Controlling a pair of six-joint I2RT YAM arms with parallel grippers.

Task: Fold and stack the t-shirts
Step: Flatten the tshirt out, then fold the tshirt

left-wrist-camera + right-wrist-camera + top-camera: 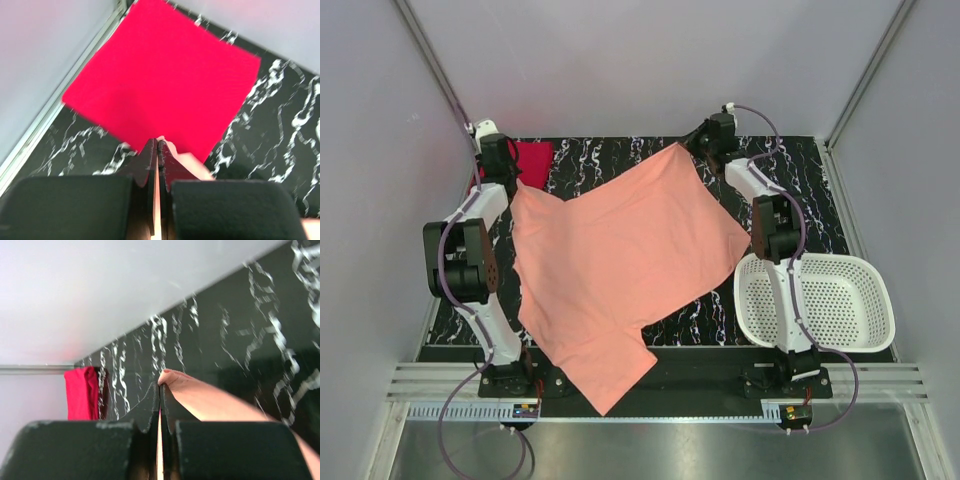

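Now, both arms pinch the far edge of the salmon t-shirt [620, 260].
Its near end droops over the front edge of the table [800, 170], and the cloth runs slantwise up to the far side. There the left gripper [157, 145] and the right gripper [160, 385] are each clamped tight on a corner. Just beyond the left gripper lies the red t-shirt [160, 80], a folded rectangle in the far-left corner, so I judge the left arm is nearer to the stacking spot.
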